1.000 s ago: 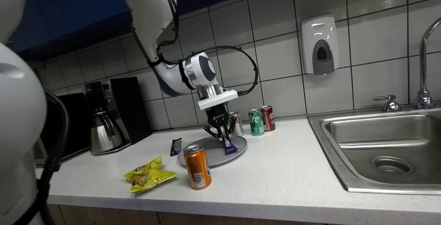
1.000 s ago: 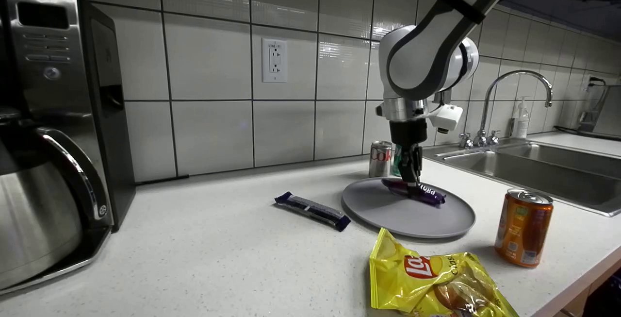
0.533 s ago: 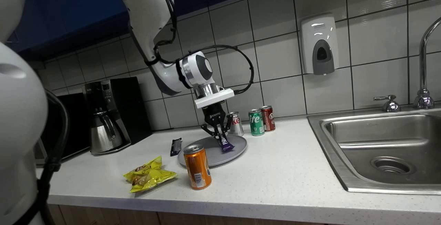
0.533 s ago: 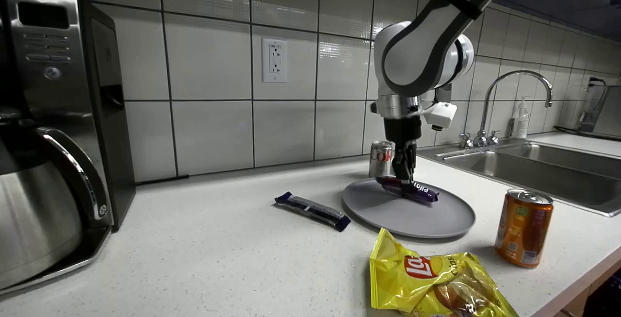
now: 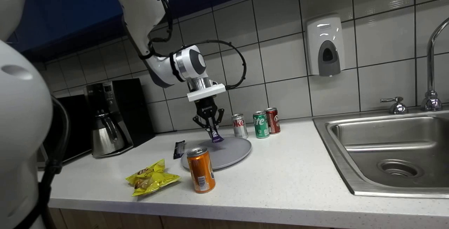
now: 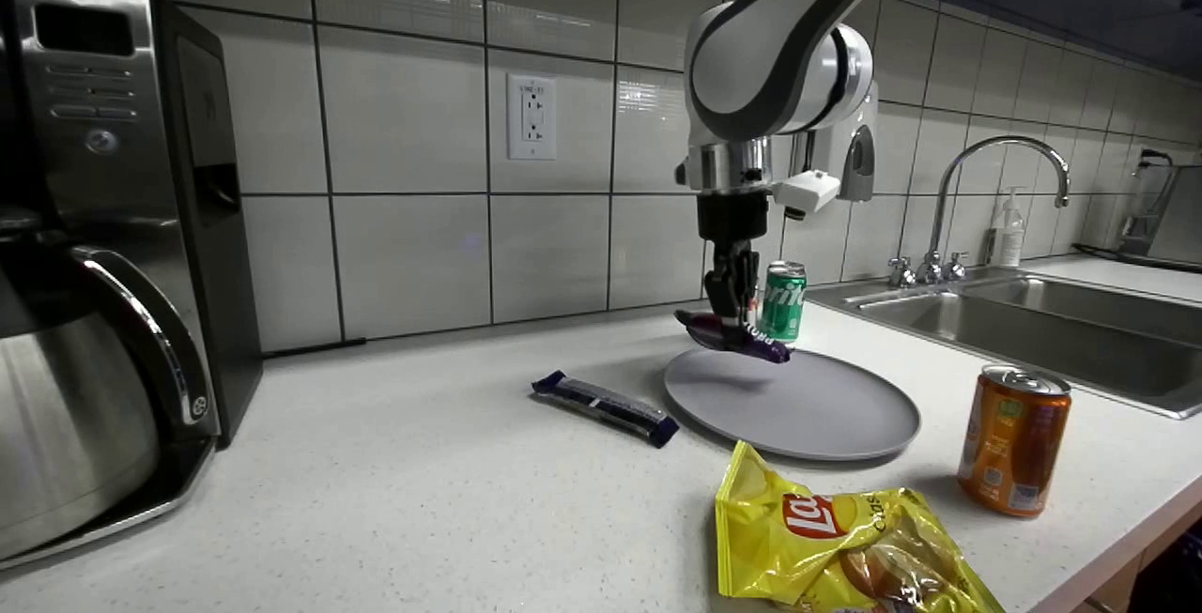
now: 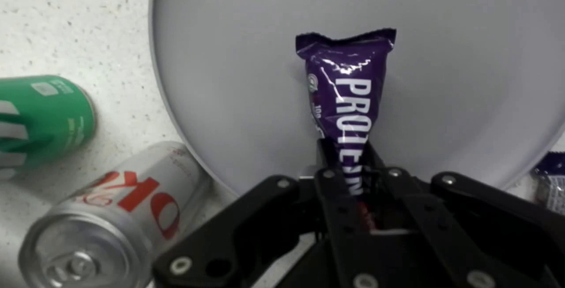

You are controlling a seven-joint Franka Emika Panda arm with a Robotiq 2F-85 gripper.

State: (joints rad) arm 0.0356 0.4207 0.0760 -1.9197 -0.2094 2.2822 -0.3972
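end effector (image 5: 212,127) narrow, its fingers (image 7: 335,208) pinched around the middle of a purple protein bar (image 7: 351,94); bar held up in the air over the gray plate (image 6: 817,411), clear of its surface in both exterior views; in the wrist view, one crimped end of the bar shows against the plate, white lettering along the wrapper, partly covered by the grip; plate flat on the pale speckled table (image 6: 376,491); a darker bar (image 6: 606,408) lies on the table just beside the rim; silver can (image 7: 132,200) upright close to the plate, whether touching cannot be told; green can (image 5: 261,125) and red can (image 5: 273,120) stand close together past it, near the tiled wall (image 6: 404,256); orange can (image 5: 201,173) upright near the plate, apart from those three; yellow chip bag (image 6: 836,538) lies near the orange can; coffee maker (image 6: 103,172) with metal carafe (image 6: 75,425) well apart from the plate; steel sink (image 5: 336,153) and faucet (image 5: 431,71) at the opposite end; white soap dispenser (image 5: 325,29) and power outlet (image 6: 531,117) fixed to the wall.
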